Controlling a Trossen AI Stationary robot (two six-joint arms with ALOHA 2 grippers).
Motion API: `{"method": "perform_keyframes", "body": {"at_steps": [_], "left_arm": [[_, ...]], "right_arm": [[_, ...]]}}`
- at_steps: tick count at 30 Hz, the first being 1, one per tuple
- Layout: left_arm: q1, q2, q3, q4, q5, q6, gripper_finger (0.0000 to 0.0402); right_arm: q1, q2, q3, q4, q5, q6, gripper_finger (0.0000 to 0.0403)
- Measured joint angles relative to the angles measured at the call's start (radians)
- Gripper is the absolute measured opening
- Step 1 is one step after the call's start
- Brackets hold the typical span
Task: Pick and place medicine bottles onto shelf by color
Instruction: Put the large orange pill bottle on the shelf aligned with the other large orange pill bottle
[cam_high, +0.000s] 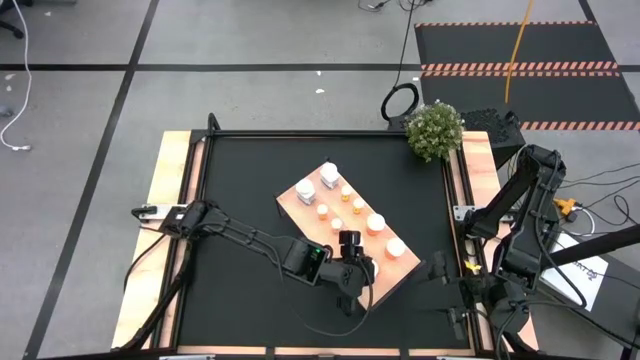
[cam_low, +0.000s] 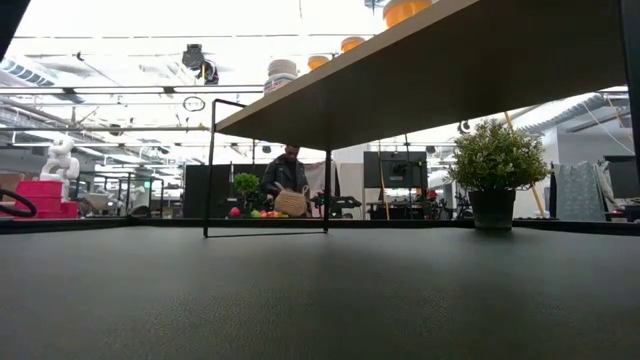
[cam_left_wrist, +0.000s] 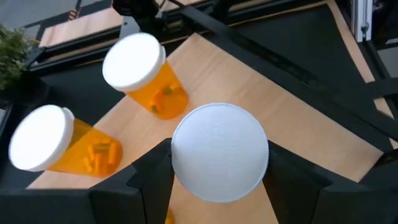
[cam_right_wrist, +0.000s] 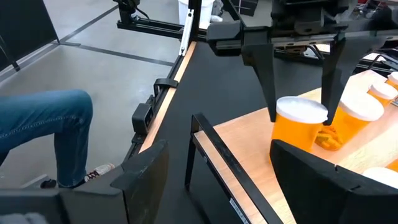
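Left gripper (cam_right_wrist: 300, 118): two dark fingers, one on either side of an orange, white-capped medicine bottle (cam_right_wrist: 300, 126), clasping it at the sides of the cap; bottle upright at the near end of the shelf.
Right gripper (cam_high: 440, 272): parked at the table's right edge, beside the board; fingers parted, nothing between them.
Shelf (cam_high: 310, 200): large pale-wood rectangular board with a raised edge, set askew on a frame above the black tabletop mat (cam_high: 240, 180).
Medicine bottles: the high view shows orange bottles with round white caps in rows along the board, and blockier white bottles (cam_high: 327, 176) at its far end.
Left wrist view: the round white cap fills the gap between the fingers; two more orange bottles (cam_left_wrist: 140, 73) stand beyond it.
Right wrist view: the side-on grip, a second orange bottle (cam_right_wrist: 351, 119) just beside the held one, and a person's jeans-clad leg (cam_right_wrist: 46, 134) off the table.
Low view: the board's underside overhead, a potted green plant (cam_low: 495, 170) and a distant person.
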Motion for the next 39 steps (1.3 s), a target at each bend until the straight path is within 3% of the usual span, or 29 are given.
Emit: {"method": "perform_keyframes", "body": {"at_steps": [12, 23, 39], "left_arm": [[0.0, -0.001, 0.0, 0.001, 0.0, 0.001, 0.0215], [0.0, -0.002, 0.0, 0.004, -0.007, -0.001, 0.0262], [-0.007, -0.002, 0.0, 0.086, -0.042, 0.055, 0.0264]], "right_arm": [[0.0, 0.0, 0.0, 0.0, 0.0, 0.0, 0.0276], [0.0, 0.0, 0.0, 0.0, -0.001, 0.0, 0.0276], [0.0, 0.0, 0.0, 0.0, -0.002, 0.0, 0.0276]]}}
